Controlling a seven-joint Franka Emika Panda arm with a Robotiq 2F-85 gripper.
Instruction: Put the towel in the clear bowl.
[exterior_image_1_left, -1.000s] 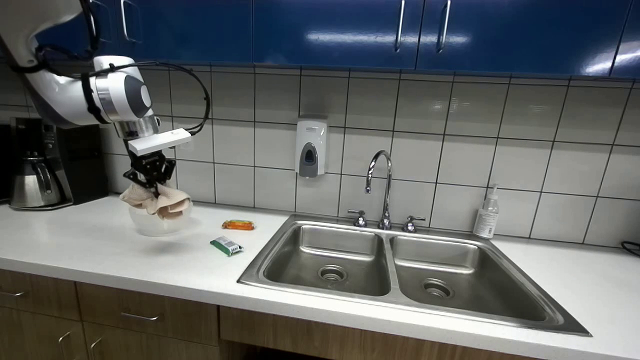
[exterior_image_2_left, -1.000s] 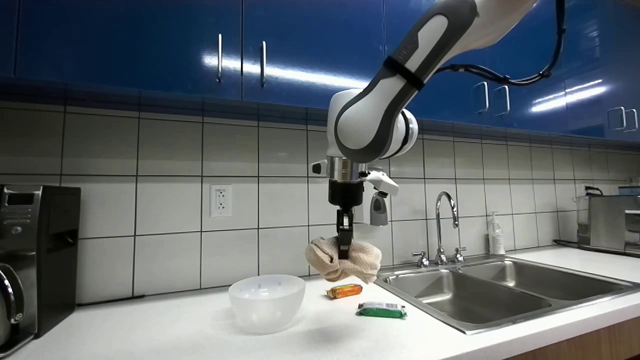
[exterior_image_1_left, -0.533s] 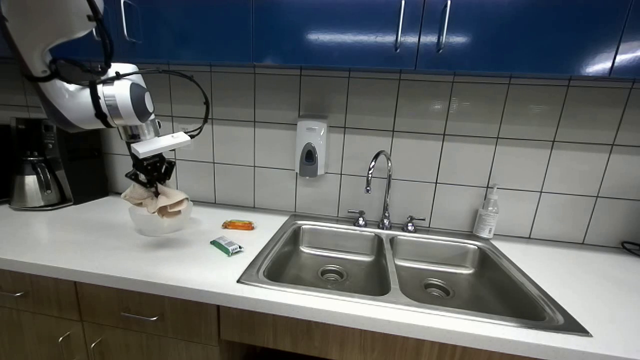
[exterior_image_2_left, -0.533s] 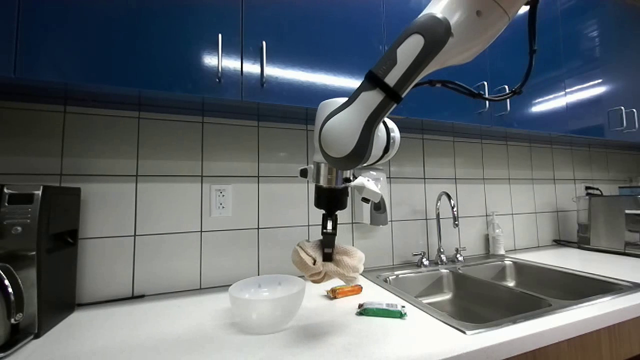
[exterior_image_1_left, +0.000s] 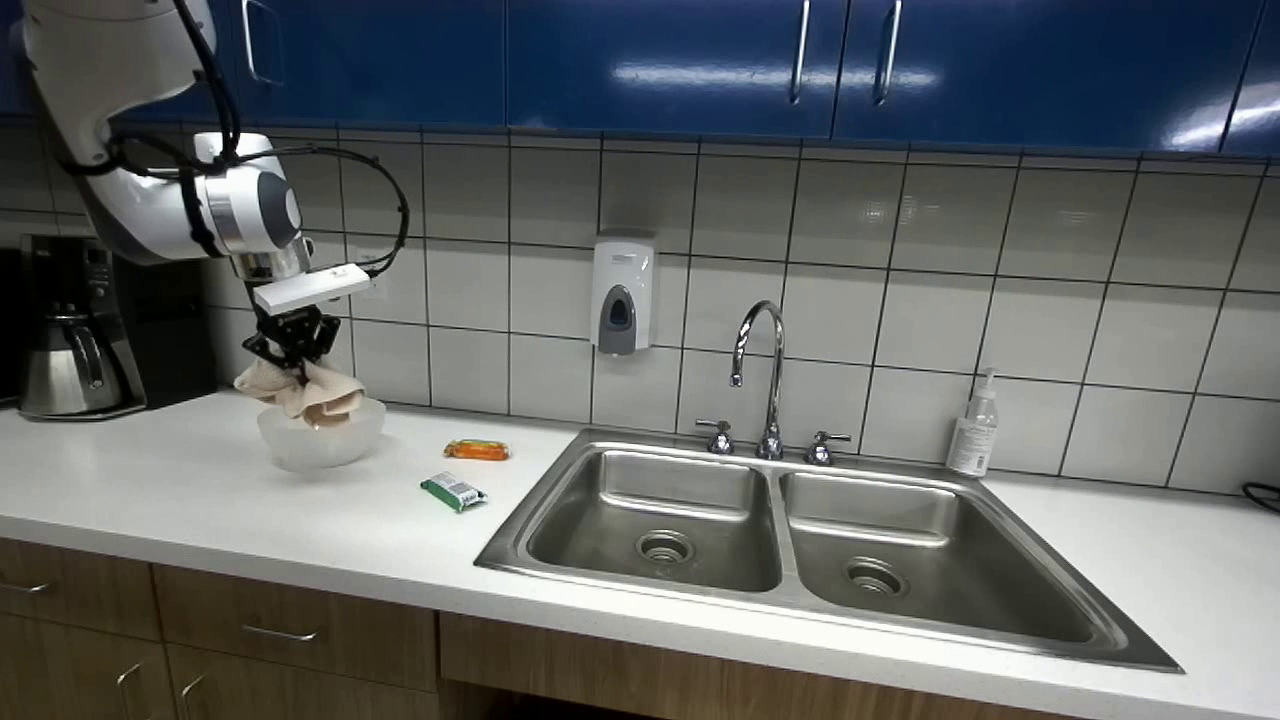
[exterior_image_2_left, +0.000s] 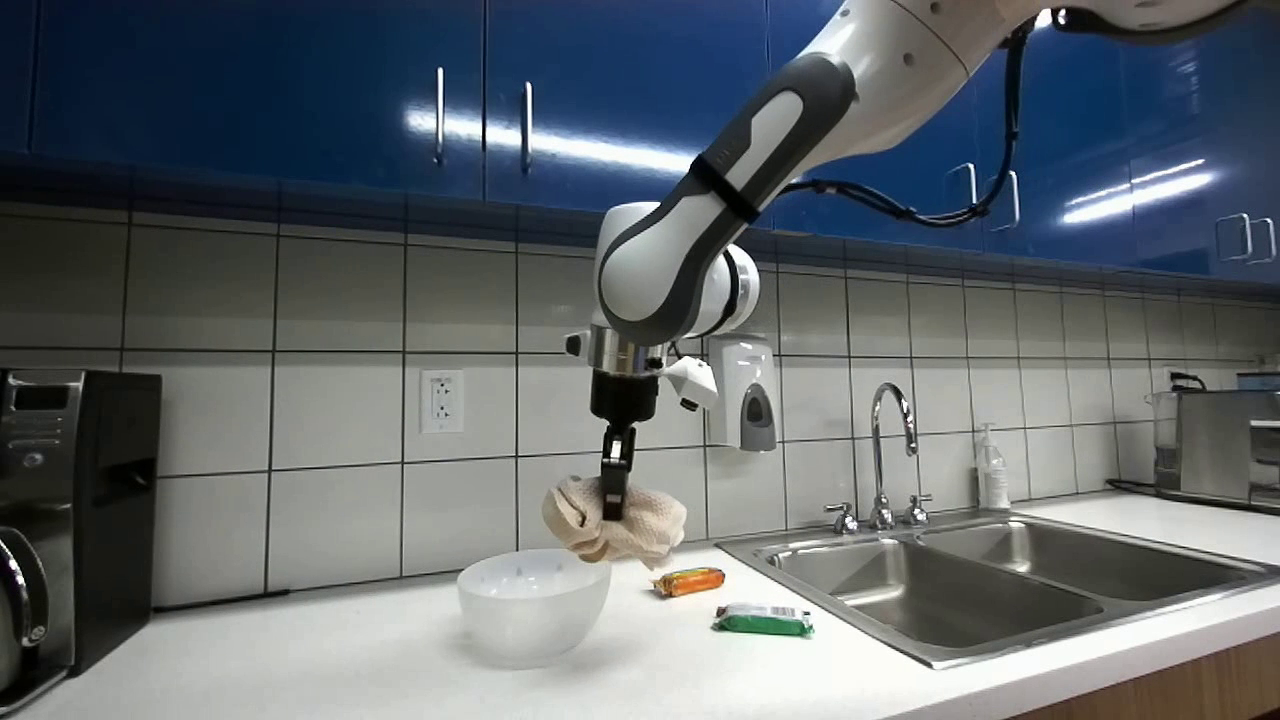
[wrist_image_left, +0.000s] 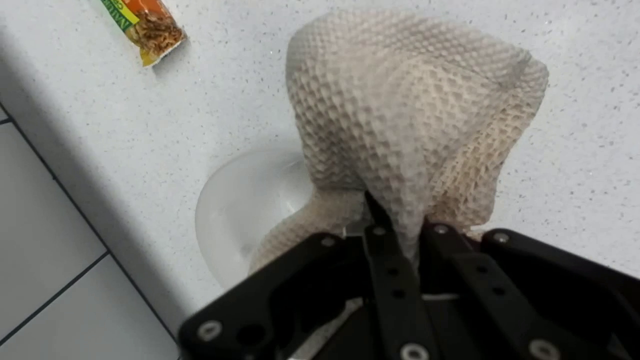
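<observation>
The beige waffle-weave towel (exterior_image_2_left: 650, 525) hangs bunched in my gripper (exterior_image_2_left: 613, 508), above the counter. My gripper is shut on it, and towel cloth shows between the fingers in the wrist view (wrist_image_left: 400, 100). The clear frosted bowl (exterior_image_2_left: 530, 620) stands upright on the counter. In that exterior view the towel is above and right of the bowl, its left end near the rim. In an exterior view the towel (exterior_image_1_left: 325, 395) overlaps the bowl (exterior_image_1_left: 320, 445). In the wrist view the bowl (wrist_image_left: 235, 215) is partly hidden by the towel and gripper (wrist_image_left: 402, 220).
An orange wrapped bar (exterior_image_2_left: 690, 582) and a green wrapped bar (exterior_image_2_left: 764, 620) lie right of the bowl. The double sink (exterior_image_1_left: 660, 520) is farther right. A coffee maker (exterior_image_2_left: 100, 500) stands left, and the tiled wall (exterior_image_2_left: 340, 520) is behind.
My gripper has moved with the towel toward the bowl, leftward in one exterior view. The gripper stays shut on the towel. The bowl and bars have not moved.
</observation>
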